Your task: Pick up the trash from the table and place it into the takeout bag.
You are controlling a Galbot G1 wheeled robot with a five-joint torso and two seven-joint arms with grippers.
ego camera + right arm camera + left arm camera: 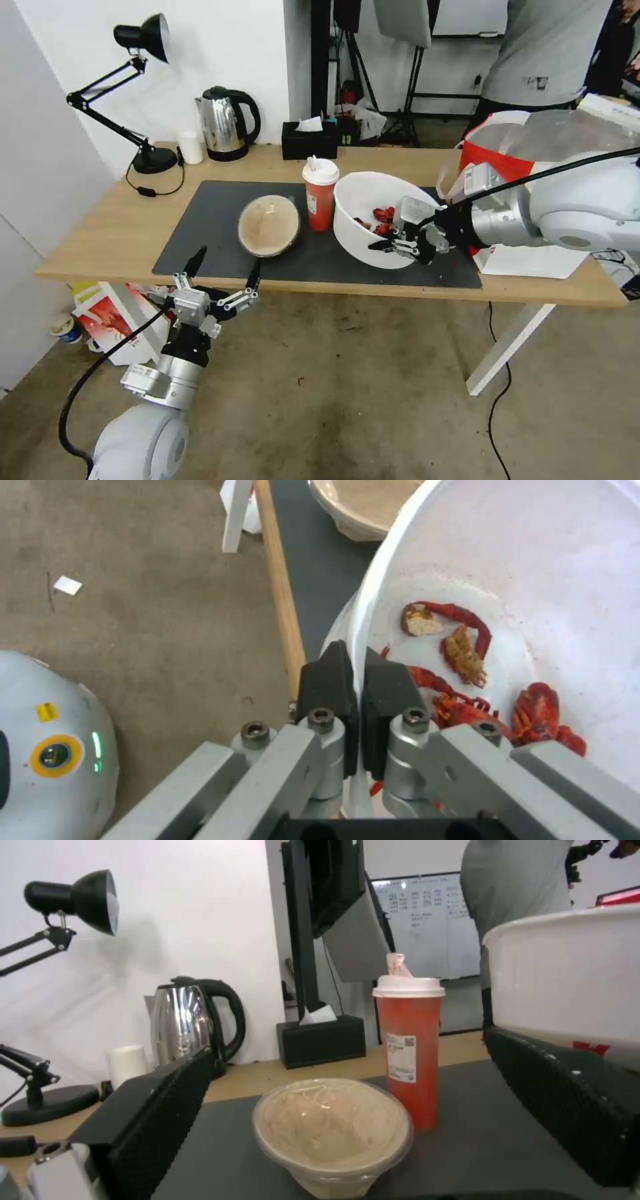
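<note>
The wide white bowl (365, 199) with red food scraps (467, 655) tilts on the dark mat (207, 220) of the table (113, 233). My right gripper (390, 244) is shut on its near rim, one pad (327, 680) outside and one inside the wall (533, 570). The red cup (320, 197) with a white lid stands beside it, and the tan bowl (269, 225) leans to the cup's left. The takeout bag (490, 143) stands behind my right arm. My left gripper (225, 267) hangs open just off the table's front edge, its fingers (153, 1120) framing the tan bowl (330, 1127) and the cup (408, 1050).
A steel kettle (227, 123), black tissue box (309, 139), small white cup (191, 147) and desk lamp (133, 87) line the table's back. The takeout bag's white lower front shows under my right arm. A red-white bag (110, 320) sits on the floor at left. A person stands behind the takeout bag.
</note>
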